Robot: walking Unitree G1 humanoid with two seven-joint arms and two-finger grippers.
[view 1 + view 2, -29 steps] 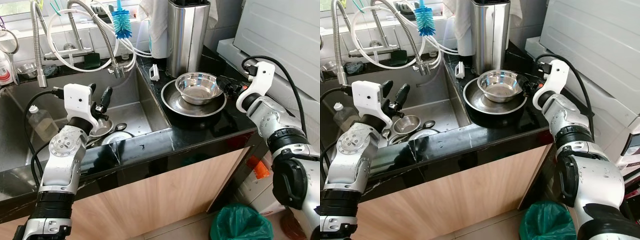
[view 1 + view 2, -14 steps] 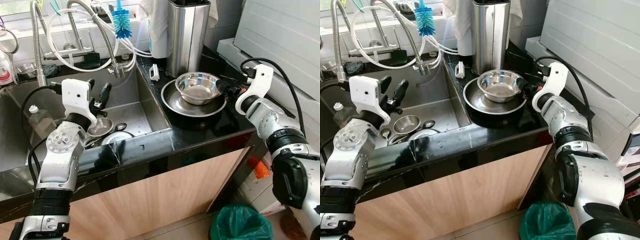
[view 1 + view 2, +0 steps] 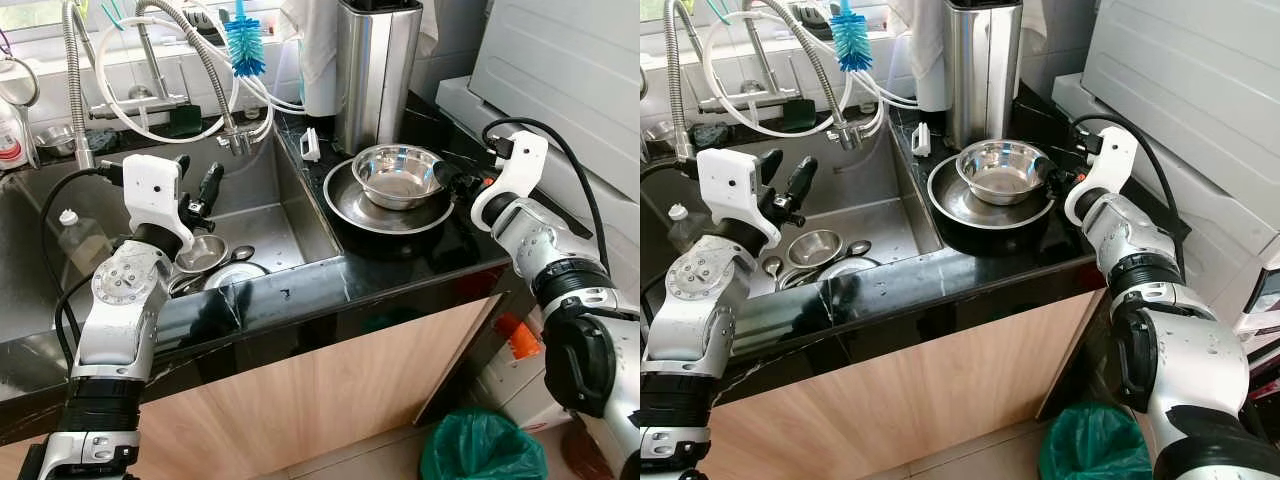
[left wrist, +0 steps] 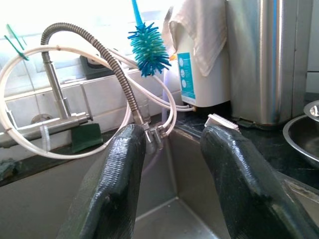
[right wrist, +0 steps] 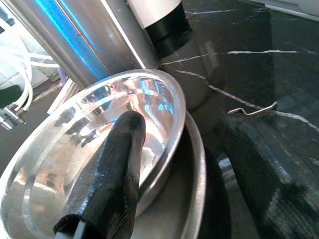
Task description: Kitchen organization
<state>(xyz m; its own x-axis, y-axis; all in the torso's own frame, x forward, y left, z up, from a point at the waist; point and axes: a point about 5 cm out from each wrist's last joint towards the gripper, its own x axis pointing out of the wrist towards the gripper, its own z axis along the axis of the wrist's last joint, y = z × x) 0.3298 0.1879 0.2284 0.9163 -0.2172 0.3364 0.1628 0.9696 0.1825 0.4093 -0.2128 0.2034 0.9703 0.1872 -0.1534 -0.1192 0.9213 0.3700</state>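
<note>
Right pincer (image 3: 1052,176): at the right rim of the small shiny steel bowl (image 3: 397,175), fingers apart, one black finger (image 5: 112,174) inside the bowl wall and the other outside; rim between them, not clamped.
Right arm: bent at the elbow, forearm reaching leftward over the black marble bench (image 3: 400,262), white wrist housing raised.
Steel bowl: upright, nested in the wider shallow steel dish (image 3: 350,208) on the bench, just in front of the tall steel canister (image 3: 373,70).
Left pincer (image 3: 197,185): held over the steel sink (image 3: 265,205), fingers apart, nothing between them, pointing toward the coiled spring tap (image 4: 97,52) and blue bottle brush (image 4: 146,46).
Left arm: upper arm upright at the sink's front edge, wrist tipped up.
Sink contents: small steel cup (image 3: 200,253) and round lids below the left pincer; clear plastic bottle (image 3: 80,240) near the left wall.
</note>
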